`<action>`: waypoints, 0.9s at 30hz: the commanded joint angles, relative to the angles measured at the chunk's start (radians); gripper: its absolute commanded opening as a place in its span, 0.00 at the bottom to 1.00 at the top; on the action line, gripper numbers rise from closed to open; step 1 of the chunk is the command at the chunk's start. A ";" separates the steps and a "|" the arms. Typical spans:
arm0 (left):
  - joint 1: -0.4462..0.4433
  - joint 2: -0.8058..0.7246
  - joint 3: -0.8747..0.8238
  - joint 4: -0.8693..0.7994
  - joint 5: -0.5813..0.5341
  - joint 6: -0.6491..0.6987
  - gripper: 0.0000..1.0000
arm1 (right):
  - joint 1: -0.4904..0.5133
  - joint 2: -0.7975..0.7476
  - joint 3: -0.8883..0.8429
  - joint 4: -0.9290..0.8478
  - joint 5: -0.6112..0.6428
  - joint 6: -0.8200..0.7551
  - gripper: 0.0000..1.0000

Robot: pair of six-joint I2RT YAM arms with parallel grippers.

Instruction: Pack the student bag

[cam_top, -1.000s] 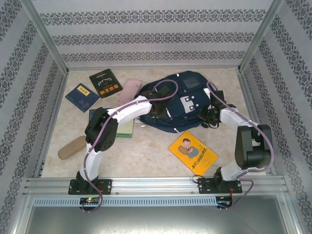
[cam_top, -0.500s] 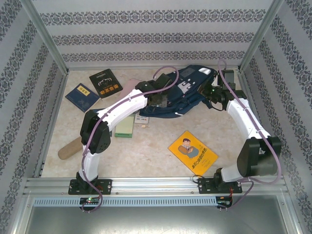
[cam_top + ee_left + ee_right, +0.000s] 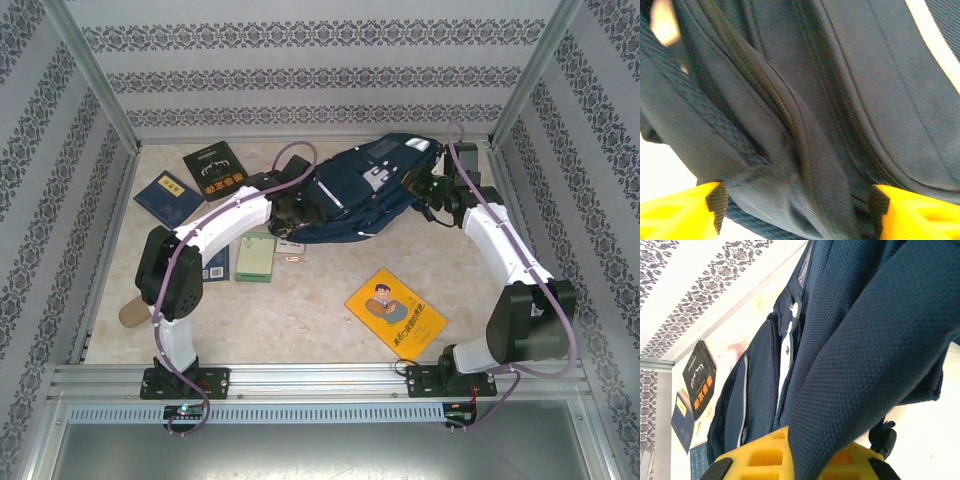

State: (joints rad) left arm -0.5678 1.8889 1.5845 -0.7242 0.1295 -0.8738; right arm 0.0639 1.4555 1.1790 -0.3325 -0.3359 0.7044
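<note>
**A:** Near edge: what is recorded?
**B:** A yellow book [image 3: 395, 309] is noted lying flat on the table [image 3: 300, 315], right of centre and apart from everything else. A pale green book [image 3: 255, 256] is seen left of centre, just beside the left arm [image 3: 225, 222].

**A:** The task's item?
**B:** The student bag [image 3: 345, 190] is located on the far half of the table, stretched between the two grippers. Its right end is raised off the surface and its left end sags lower.

**A:** Left gripper [image 3: 796, 212]?
**B:** Released. In the wrist view its yellow fingers [image 3: 675, 215] are spread wide, with a fold of navy fabric and a zip lying between them. No clamping is observed.

**A:** Right gripper [image 3: 800, 460]?
**B:** Clenched on the bag — a navy mesh strap is seen running out between its fingers, near the back right corner.

**A:** Farther back?
**B:** A blue booklet [image 3: 168, 197] and a black book [image 3: 215, 170] are logged at the far left, side by side, apart from the bag.
</note>
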 commanded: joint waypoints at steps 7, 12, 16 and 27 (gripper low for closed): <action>-0.003 0.063 0.008 0.197 0.113 -0.148 0.55 | 0.047 -0.052 -0.024 0.113 -0.046 0.017 0.00; -0.003 0.087 0.058 0.168 0.056 -0.136 0.00 | 0.045 -0.076 -0.052 0.100 -0.031 0.004 0.00; -0.001 0.059 0.076 0.162 0.020 -0.120 0.00 | 0.033 -0.094 -0.078 0.078 -0.014 -0.012 0.00; 0.015 0.077 0.440 0.035 -0.061 -0.019 0.00 | -0.009 -0.110 -0.179 0.020 0.044 -0.071 0.71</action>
State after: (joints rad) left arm -0.5560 1.9709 1.9007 -0.7170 0.0845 -0.9440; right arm 0.0574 1.3640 1.0218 -0.3061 -0.2745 0.6628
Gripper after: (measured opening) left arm 0.054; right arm 0.687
